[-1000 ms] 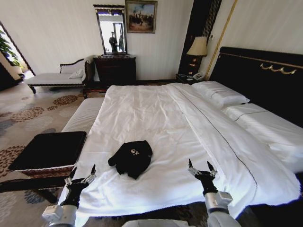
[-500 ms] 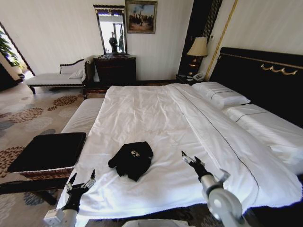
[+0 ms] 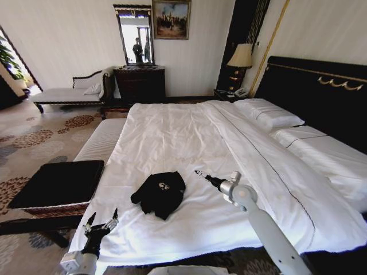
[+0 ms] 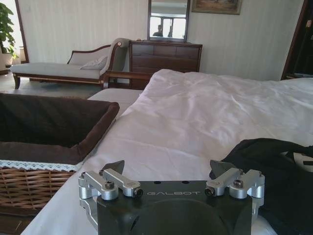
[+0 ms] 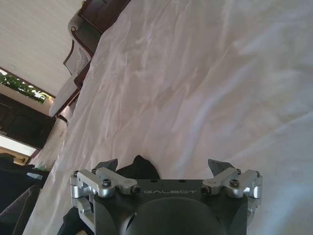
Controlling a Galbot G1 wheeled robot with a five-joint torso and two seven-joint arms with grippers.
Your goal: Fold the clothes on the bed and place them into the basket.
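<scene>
The clothes, a crumpled black top with a bit of white print, lie on the white bed near its foot. My right gripper is open, stretched out low over the sheet just right of the clothes and apart from them. In the right wrist view a black edge of the clothes shows between that gripper's spread fingers. My left gripper stands open at the bed's near left corner. In the left wrist view the gripper has the clothes on one side and the wicker basket on the other. The basket sits beside the bed's left edge.
A pale striped bench runs along the bed's left side behind the basket. Pillows and the black headboard are at the right. A chaise longue, a dark dresser and a lamp stand by the far wall.
My right arm has swung forward and leftward from the bed's foot to beside the clothes. The left gripper has sunk a little lower. The clothes have not moved.
</scene>
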